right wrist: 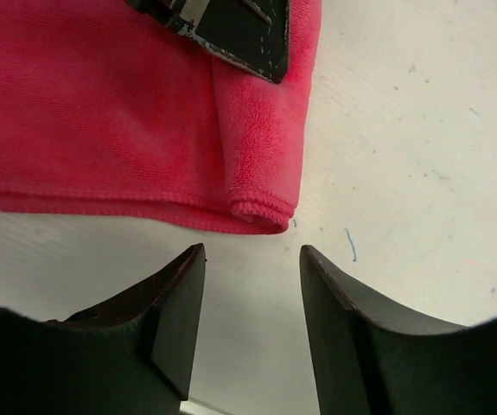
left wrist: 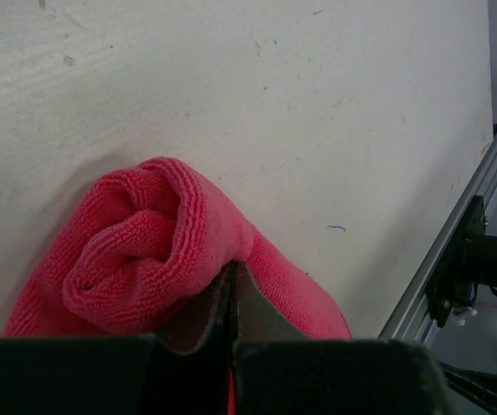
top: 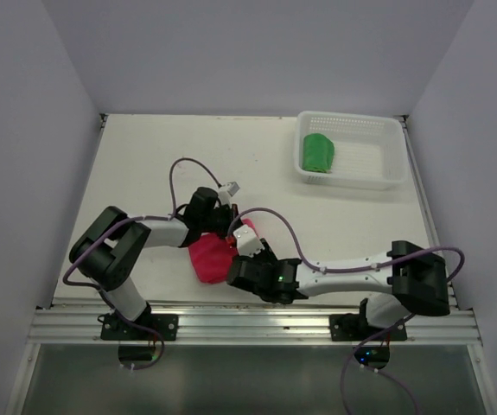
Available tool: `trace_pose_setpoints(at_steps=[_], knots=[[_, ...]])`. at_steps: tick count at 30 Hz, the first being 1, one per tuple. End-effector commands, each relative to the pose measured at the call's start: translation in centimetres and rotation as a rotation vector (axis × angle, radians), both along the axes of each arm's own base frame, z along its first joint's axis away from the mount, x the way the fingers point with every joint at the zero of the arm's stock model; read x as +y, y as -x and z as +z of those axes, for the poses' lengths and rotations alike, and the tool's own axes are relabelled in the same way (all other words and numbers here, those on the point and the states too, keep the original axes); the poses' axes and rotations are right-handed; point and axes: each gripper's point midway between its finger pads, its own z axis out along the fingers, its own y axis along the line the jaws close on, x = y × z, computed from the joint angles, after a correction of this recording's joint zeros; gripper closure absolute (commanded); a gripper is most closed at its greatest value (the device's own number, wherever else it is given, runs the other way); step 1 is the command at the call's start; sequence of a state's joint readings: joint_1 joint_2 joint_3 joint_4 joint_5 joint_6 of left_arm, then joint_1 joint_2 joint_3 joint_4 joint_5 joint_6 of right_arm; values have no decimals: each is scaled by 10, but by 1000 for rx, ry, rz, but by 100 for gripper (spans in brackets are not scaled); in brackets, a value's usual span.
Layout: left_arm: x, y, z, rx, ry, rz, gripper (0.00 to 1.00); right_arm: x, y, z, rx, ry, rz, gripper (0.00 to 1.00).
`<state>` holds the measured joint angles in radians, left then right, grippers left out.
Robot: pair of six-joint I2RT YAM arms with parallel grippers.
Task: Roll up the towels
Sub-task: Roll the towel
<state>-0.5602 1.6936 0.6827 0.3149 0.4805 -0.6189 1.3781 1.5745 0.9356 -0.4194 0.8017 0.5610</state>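
Your left gripper (left wrist: pixel 233 275) is pinched shut on the pink-red towel (left wrist: pixel 144 251). Its tips are sunk into the fold just right of the towel's rolled end, and a sliver of red cloth shows between them. In the left wrist view that rolled end faces the camera at lower left, a loose spiral lying on the pale bench (left wrist: pixel 317 104).

From overhead, the towel lies low in the centre of the frame, near the aluminium rail (top: pixel 248 324) along the bench's near edge. Both arms meet over it, yours on the left reaching in from the left and the other from the right.

Your right gripper (right wrist: pixel 252 252) stands open and holds nothing, with only bare bench showing in the gap. In the right wrist view the towel fills the upper left, and its folded corner lies just beyond the tips, near them but apart. At the top of that frame the left gripper's dark fingers (right wrist: pixel 239 39) press down on the cloth, directly beyond the right gripper's open jaws.

The bright green towel (top: pixel 320 153) lies bundled in the left end of the white mesh basket (top: pixel 352 118), at the upper right of the overhead view and well apart from both grippers. A purple cable (top: pixel 175 177) loops above the left wrist.
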Motion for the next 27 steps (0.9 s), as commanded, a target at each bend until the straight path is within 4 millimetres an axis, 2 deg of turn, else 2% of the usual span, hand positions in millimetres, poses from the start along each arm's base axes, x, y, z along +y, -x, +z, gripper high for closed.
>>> trace_pose_setpoints(at_steps=[1,3,4,5,7,8,12,23,27], knots=[[35,12,-41,70,-158,92,100,26,2,30,69,-309,14,48],[36,13,-41,71,-156,95,100,24,1,29,103,-387,0,47],[36,12,-38,63,-152,97,100,18,-11,33,119,-437,-38,46],[37,13,-38,64,-151,100,100,19,-7,26,185,-491,-39,46],[38,13,-35,53,-148,106,100,13,-19,27,219,-570,-77,46],[39,14,-35,52,-148,109,100,15,-18,24,256,-616,-77,46],[40,14,-36,52,-146,115,100,9,-34,21,307,-703,-128,45],[41,20,-38,59,-135,113,100,12,-48,13,351,-767,-151,42],[41,22,-39,62,-132,110,100,13,-50,0,369,-734,-155,42]])
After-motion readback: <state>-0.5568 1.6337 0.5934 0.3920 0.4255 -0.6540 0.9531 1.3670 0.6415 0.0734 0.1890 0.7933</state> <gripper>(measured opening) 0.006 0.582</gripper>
